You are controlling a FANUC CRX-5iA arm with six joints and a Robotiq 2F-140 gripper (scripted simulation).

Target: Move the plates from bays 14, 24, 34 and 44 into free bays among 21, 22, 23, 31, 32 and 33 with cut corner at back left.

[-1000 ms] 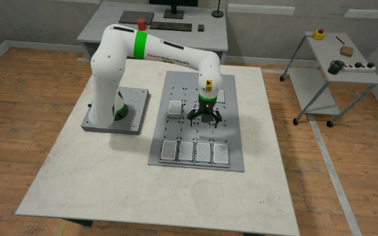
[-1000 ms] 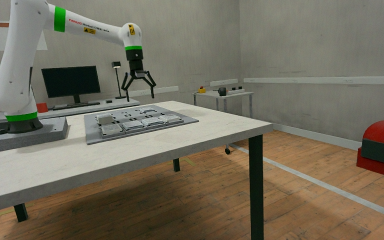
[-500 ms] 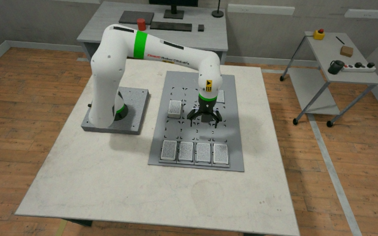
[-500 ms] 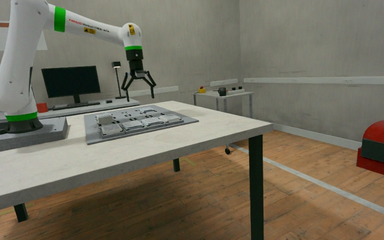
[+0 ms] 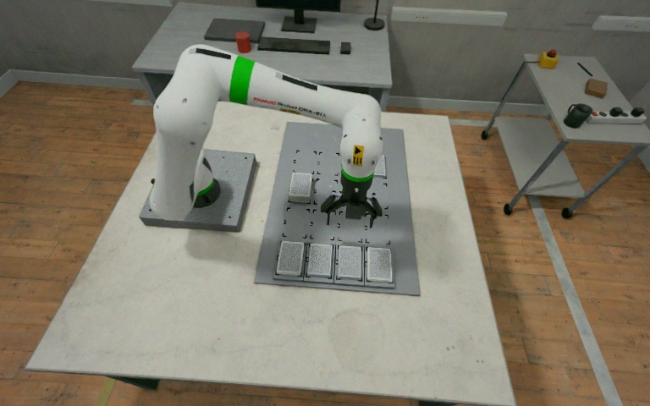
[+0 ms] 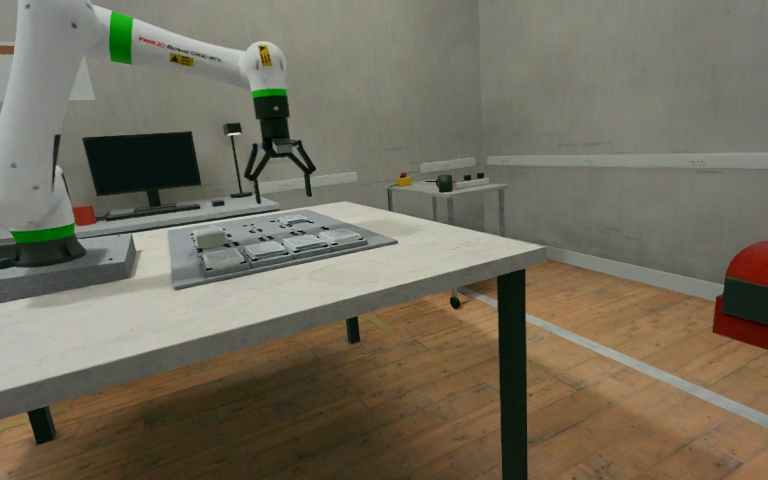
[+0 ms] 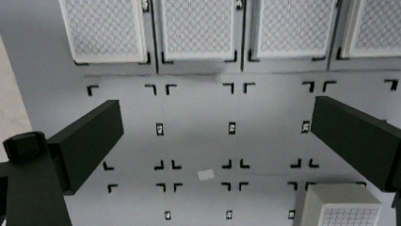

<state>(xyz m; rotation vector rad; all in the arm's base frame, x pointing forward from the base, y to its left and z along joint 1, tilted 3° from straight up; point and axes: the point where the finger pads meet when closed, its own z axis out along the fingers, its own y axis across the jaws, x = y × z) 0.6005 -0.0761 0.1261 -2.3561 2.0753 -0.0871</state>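
White sealed plates lie in the raised column 4: bay 14 [image 5: 290, 258] [image 6: 223, 259] [image 7: 380, 28], bay 24 [image 5: 320, 260] [image 6: 265, 249] [image 7: 295, 28], bay 34 [image 5: 349, 261] [image 6: 305, 243] [image 7: 198, 28] and bay 44 [image 5: 379, 264] [image 6: 340, 236] [image 7: 105, 30]. They look flat; their cut corners are too small to tell. My gripper [image 5: 349, 222] [image 6: 283, 196] [image 7: 216, 115] is open and empty, high above the deck [image 5: 407, 277] [image 6: 180, 280] [image 7: 28, 80]. In the wrist view, bays 23 and 33 show no plate between the fingers. Bays 22 and 32 show partly below them, without plates.
The taller deep-well block [image 5: 300, 185] [image 6: 209, 237] [image 7: 344, 195] stands in bay 12. Another plate [image 5: 381, 166] [image 6: 293, 219] lies in bay 41, partly behind the wrist in the top view. A small pale scrap [image 7: 205, 174] lies between bays 32 and 33.
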